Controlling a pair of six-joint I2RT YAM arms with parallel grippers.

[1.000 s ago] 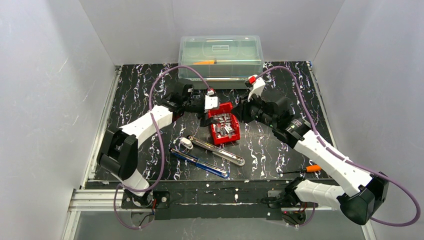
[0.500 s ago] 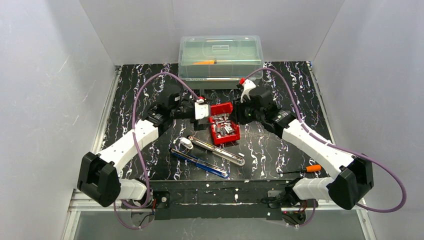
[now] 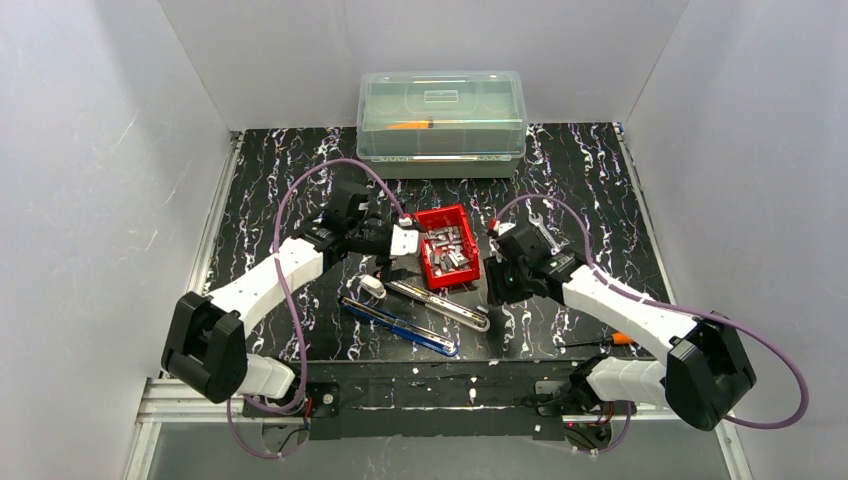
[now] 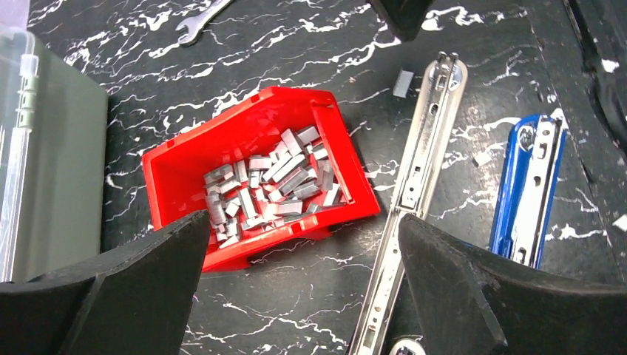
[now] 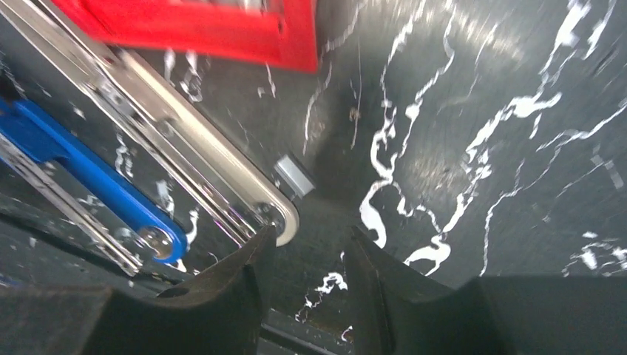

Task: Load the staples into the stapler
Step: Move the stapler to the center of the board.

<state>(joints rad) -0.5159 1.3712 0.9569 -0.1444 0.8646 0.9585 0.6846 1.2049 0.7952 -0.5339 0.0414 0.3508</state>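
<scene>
The stapler (image 3: 436, 302) is lying opened out on the surface (image 3: 580, 180). In the top view its long axis is running from upper left, near the left arm, down to lower right. Its silver rail (image 4: 418, 170) and blue half (image 4: 529, 185) are lying side by side, nearly parallel. The staples (image 4: 270, 185) are sitting heaped in the red bin (image 4: 177, 170) just behind the rail, with the strips pointing in all directions.

The top view is showing them only as grey clutter, while the left wrist view is separating them into single short blocks. That view is also catching one loose staple block (image 4: 402, 83) on the surface beside the rail's far tip. The blurred right wrist view is showing this block just off the rail's rounded end.

The left gripper (image 4: 303, 225) is hanging to the left of the bin, spread wide and holding nothing. The right gripper (image 5: 307, 240) is hovering close to the rail tip, parted only narrowly and gripping nothing.
</scene>
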